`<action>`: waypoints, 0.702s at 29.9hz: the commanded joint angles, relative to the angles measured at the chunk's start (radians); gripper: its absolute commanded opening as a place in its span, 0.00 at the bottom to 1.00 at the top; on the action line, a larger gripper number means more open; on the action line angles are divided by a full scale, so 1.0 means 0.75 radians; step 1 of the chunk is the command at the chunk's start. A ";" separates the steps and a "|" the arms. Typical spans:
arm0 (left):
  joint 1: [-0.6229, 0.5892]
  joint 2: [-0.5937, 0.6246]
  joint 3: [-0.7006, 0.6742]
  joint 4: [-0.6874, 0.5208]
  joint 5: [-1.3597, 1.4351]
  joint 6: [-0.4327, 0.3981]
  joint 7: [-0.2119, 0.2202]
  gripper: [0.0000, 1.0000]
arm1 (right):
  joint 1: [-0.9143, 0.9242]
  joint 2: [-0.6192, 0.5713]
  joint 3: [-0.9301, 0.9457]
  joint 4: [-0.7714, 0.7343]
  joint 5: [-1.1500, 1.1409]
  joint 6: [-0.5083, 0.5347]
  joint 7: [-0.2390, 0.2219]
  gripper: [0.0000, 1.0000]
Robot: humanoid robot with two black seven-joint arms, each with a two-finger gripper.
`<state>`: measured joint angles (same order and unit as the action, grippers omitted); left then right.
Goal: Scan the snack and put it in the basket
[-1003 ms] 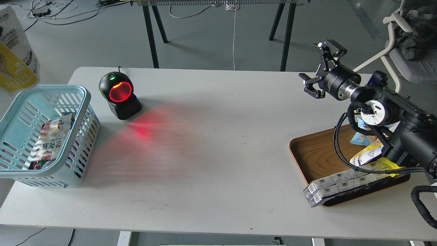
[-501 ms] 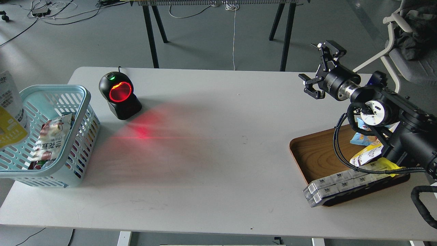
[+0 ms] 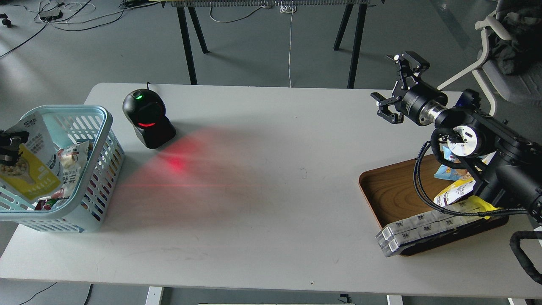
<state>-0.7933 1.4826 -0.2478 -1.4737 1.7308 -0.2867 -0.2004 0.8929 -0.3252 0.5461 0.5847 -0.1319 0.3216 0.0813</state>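
The snack [image 3: 31, 163], a pouch with a white top and a yellow lower part with a round food picture, stands tilted inside the light blue basket [image 3: 99, 127] at the table's left end. My left gripper [image 3: 7, 147] shows only partly at the left edge of the view, closed on the pouch's left edge over the basket. My right gripper [image 3: 393, 84] is open and empty, raised above the table's far right corner, far from the basket.
A black barcode scanner [image 3: 148, 118] stands right of the basket and casts red light on the table. Other snack packs [image 3: 70, 169] lie in the basket. A brown wooden tray [image 3: 389, 190] at the right holds packets and white boxes [image 3: 417, 231]. A chair [image 3: 508, 51] stands behind.
The snack has come down from above and left of the basket into it, and my left gripper has come into view with it. The scanner's red window has dimmed. The right arm has hardly moved.
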 commanded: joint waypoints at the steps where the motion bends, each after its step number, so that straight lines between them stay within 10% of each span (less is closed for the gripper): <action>1: 0.000 -0.007 0.003 0.008 -0.001 0.002 -0.001 0.06 | 0.000 0.000 0.000 0.000 0.000 -0.001 0.000 1.00; 7: 0.000 -0.001 -0.001 0.008 0.005 0.030 -0.005 0.34 | 0.002 0.016 0.002 0.004 0.000 -0.001 0.000 1.00; 12: -0.014 0.009 -0.025 0.008 -0.037 0.075 -0.003 0.95 | 0.028 0.047 0.004 0.006 0.000 -0.003 0.000 1.00; 21: -0.014 0.036 -0.254 0.006 -0.325 0.122 -0.001 0.99 | 0.055 0.074 0.004 0.008 0.002 -0.005 -0.006 1.00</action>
<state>-0.8038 1.5022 -0.3874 -1.4697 1.5614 -0.2091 -0.1999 0.9330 -0.2720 0.5493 0.5890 -0.1319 0.3184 0.0780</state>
